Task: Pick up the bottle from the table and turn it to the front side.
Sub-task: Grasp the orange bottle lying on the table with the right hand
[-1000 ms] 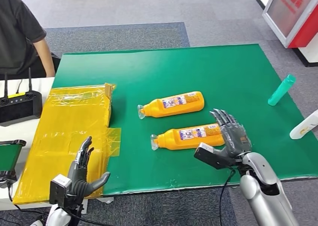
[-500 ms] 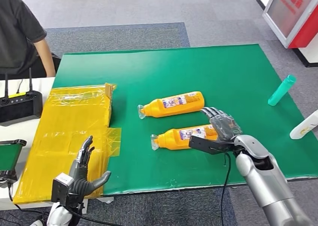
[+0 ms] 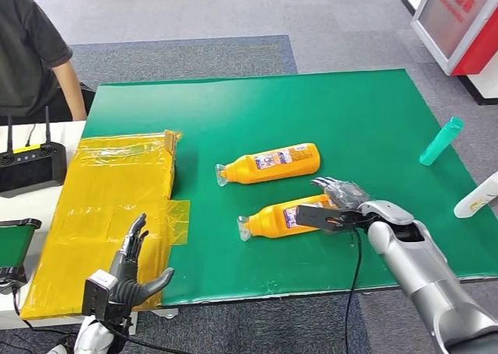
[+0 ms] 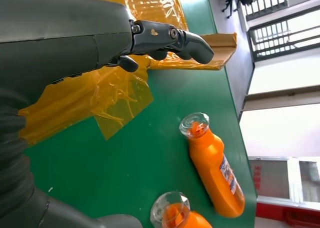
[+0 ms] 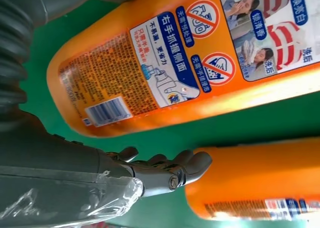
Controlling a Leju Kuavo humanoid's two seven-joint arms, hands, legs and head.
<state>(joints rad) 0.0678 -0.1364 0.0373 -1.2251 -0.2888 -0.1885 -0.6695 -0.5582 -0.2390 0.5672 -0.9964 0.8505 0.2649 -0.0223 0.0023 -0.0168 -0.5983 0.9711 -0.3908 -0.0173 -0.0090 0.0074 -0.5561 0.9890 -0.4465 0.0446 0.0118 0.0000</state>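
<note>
Lying well inside the green desk (image 3: 364, 113), your near orange plastic bottle (image 3: 276, 219) is getting the right hand (image 3: 341, 202) wrapping its base; the left hand (image 3: 130, 272) is hanging spread.

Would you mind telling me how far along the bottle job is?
Nothing is finished: both bottles lie flat on the green mat. The right hand is at the near bottle, fingers over its base; a grip isn't clear. The left hand idles open. Lifting and turning remain.
</note>
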